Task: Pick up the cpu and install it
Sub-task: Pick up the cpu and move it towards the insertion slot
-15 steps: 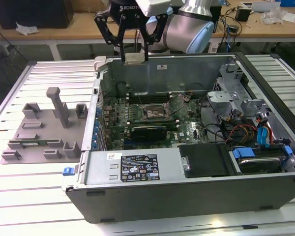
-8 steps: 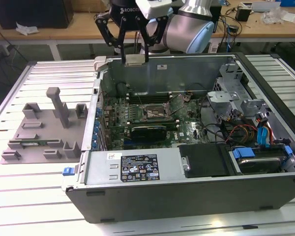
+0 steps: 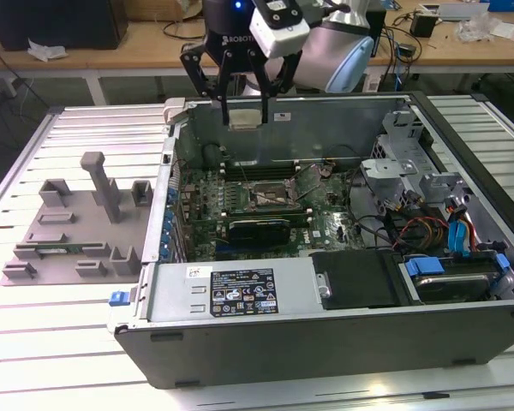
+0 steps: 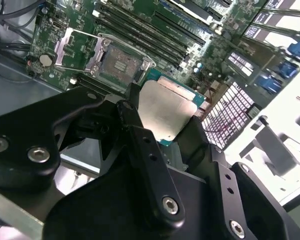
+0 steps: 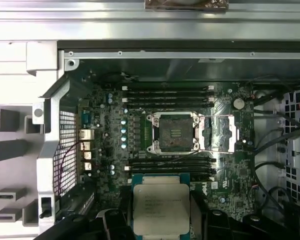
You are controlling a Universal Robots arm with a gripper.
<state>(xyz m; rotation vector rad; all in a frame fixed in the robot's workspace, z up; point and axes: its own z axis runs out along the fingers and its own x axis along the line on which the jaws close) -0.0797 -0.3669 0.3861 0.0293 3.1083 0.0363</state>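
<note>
My gripper (image 3: 245,110) hangs above the back wall of the open grey computer case (image 3: 240,295) and is shut on the cpu (image 3: 245,120), a small flat square chip with a silvery top. The cpu (image 4: 165,111) sits between the black fingers (image 4: 140,135) in the second wrist view, and the cpu (image 5: 161,207) is seen flat-on in the first wrist view. Below on the green motherboard, the dark square socket (image 5: 172,132) stands uncovered with its metal frame (image 5: 221,134) swung aside. The socket (image 3: 267,199) lies mid-board in the exterior view.
Memory slots (image 5: 167,92) flank the socket on both sides. Cables and blue connectors (image 3: 463,235) crowd the case at the exterior view's right. A grey fixture tray (image 3: 77,223) with upright blocks sits outside the case at the exterior view's left. A black card (image 3: 257,229) lies near the socket.
</note>
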